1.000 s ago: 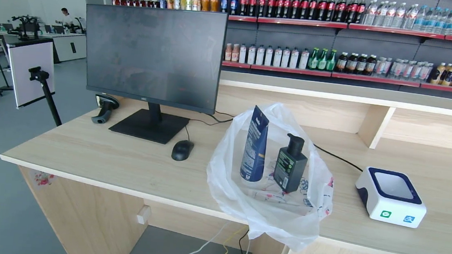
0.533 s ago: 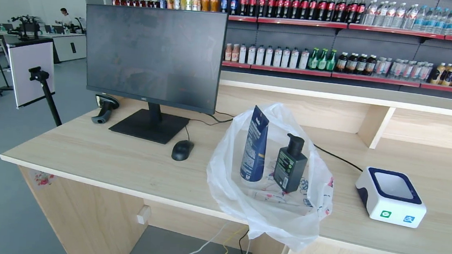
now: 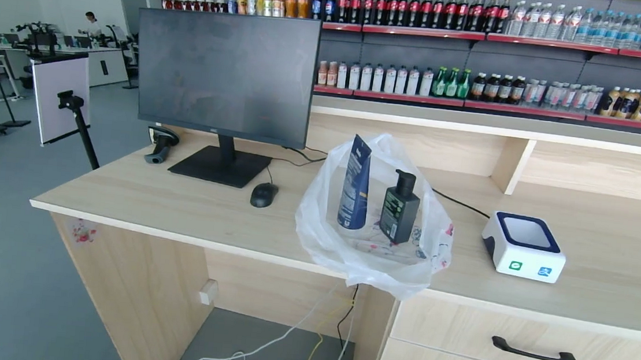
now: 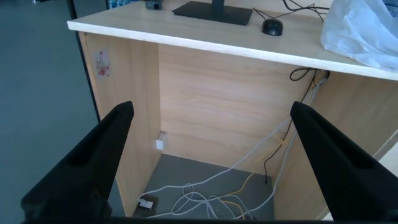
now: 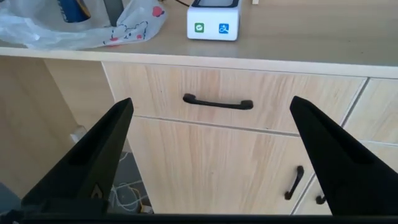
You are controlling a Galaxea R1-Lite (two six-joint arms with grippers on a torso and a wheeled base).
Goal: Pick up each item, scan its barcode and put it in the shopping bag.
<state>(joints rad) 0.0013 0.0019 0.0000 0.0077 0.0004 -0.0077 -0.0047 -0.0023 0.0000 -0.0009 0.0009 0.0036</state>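
Observation:
A translucent white shopping bag [image 3: 366, 259] stands open on the wooden counter [image 3: 179, 208], hanging a little over its front edge. A blue tube [image 3: 355, 186] and a dark pump bottle [image 3: 399, 210] stand upright inside it. To the bag's right sits a white and blue barcode scanner box [image 3: 523, 247]. My left gripper [image 4: 211, 107] is open and low, in front of the counter's open underside, with the bag [image 4: 364, 31] above it. My right gripper [image 5: 211, 102] is open before the drawer fronts, below the scanner box [image 5: 213, 22] and the bag [image 5: 81, 31].
A monitor [image 3: 228, 73], a mouse [image 3: 263, 195] and a handheld scanner [image 3: 159, 144] stand on the counter's left part. Drawers with a black handle [image 3: 533, 352] lie under the right part. Loose cables [image 3: 282, 356] hang below. A tripod [image 3: 78, 127] stands at the left.
The whole head view has shifted: the counter now looks farther off and more of its front shows, so the camera moved back. The bag, items and scanner box kept their places.

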